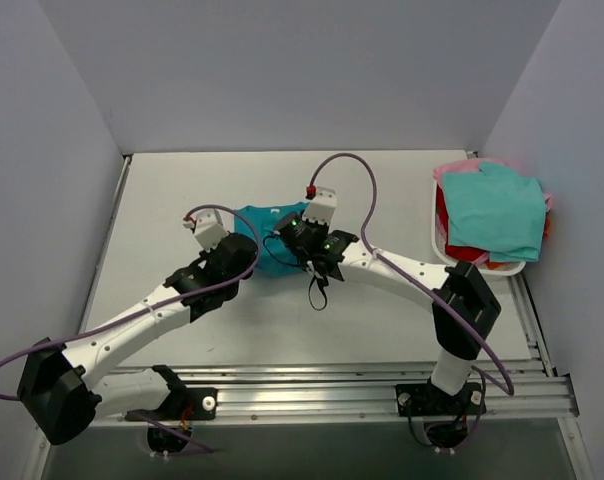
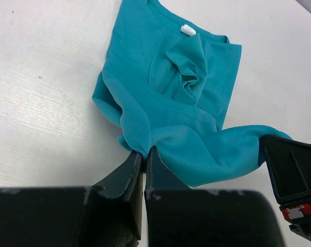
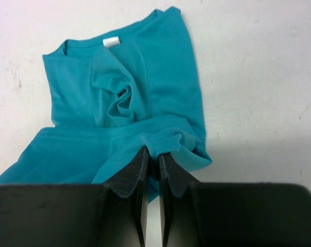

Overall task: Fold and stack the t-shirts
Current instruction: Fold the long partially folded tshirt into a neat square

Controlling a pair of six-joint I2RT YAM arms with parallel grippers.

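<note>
The deep teal-blue t-shirt lies crumpled on the surface, well apart from the white basket, on the left arm's side of it. Its neck opening points away from the arm bases. A small white label shows inside the collar, and a bunched fold sits just below that label. The hem end of the cloth is gathered at two points.

The left tool is closed almost fully. Its fingers pinch a fold of the teal cloth at the edge farther from the basket. The right tool is likewise closed to a narrow slit on a fold of the same shirt, at the edge nearer the basket. The two tools stand near each other, with the cloth draped between them.

The basket holds the other t-shirts. A lighter aqua-green shirt lies on top. Red cloth shows beneath it on the side facing the teal shirt, and pink cloth shows at the far corner.
</note>
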